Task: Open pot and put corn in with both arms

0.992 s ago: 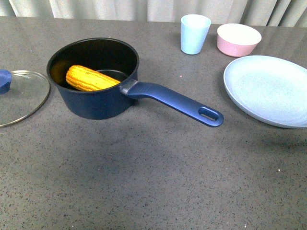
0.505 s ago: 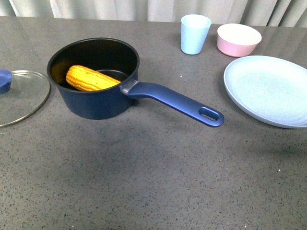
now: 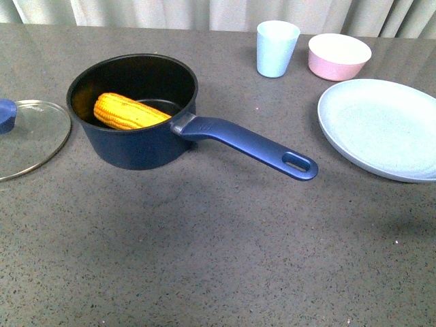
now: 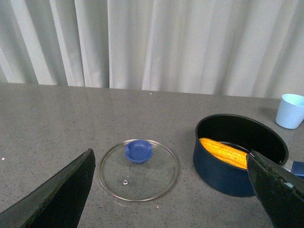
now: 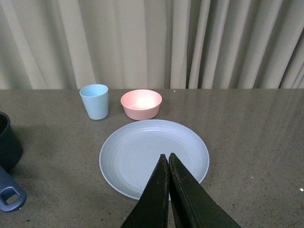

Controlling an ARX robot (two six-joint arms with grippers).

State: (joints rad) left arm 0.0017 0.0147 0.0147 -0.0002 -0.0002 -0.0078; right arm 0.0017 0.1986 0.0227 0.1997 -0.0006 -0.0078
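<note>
Corn (image 3: 129, 112) lies inside the uncovered pot (image 3: 136, 146); glass lid (image 3: 30, 139) rests on the table (image 3: 204, 259) beside it. Left gripper (image 4: 173, 190) held above the table, fingers spread wide, empty. Right gripper (image 5: 168, 164) raised over the blue plate (image 5: 137, 156), fingers pressed together, holding nothing

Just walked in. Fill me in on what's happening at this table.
Nothing is being held right now. The corn already lies inside the open pot, and the glass lid rests on the table beside it. The left gripper is open and up above the lid; the right gripper is shut and empty over the plate.
</note>
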